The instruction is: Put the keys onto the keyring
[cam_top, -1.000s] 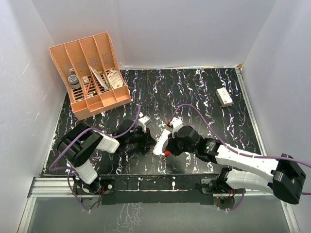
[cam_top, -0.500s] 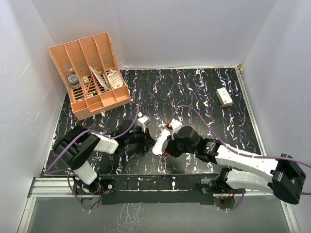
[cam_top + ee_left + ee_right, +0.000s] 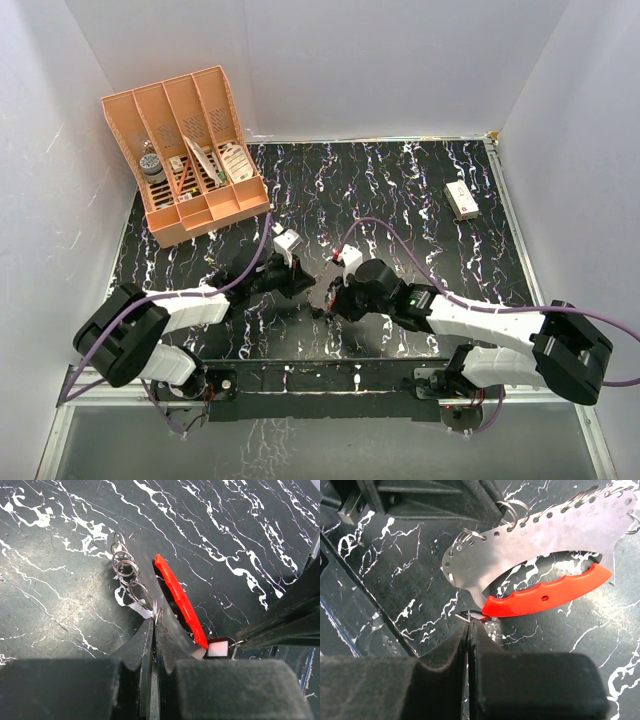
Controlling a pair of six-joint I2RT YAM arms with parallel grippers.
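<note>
One keyring (image 3: 520, 565) lies low and centre in the top view, between the two arms. It is a flat metal plate with a red crescent grip along one side and a row of holes along the other. The left wrist view shows at least three small wire rings (image 3: 126, 563) on that edge; the full number is unclear. The left gripper (image 3: 155, 625) is pinched tight on one such ring. The right gripper (image 3: 469, 625) is also closed hard, with one small wire ring and a tiny piece (image 3: 218, 649), dark-edged and pale in the middle, at its tips beside the end of the red grip.

At upper left stands one orange organizer (image 3: 215, 205) with four slots, and at upper right lies one small white box (image 3: 461, 200). The table (image 3: 400, 200) is black marble with white veins, enclosed by three white walls (image 3: 350, 60).
</note>
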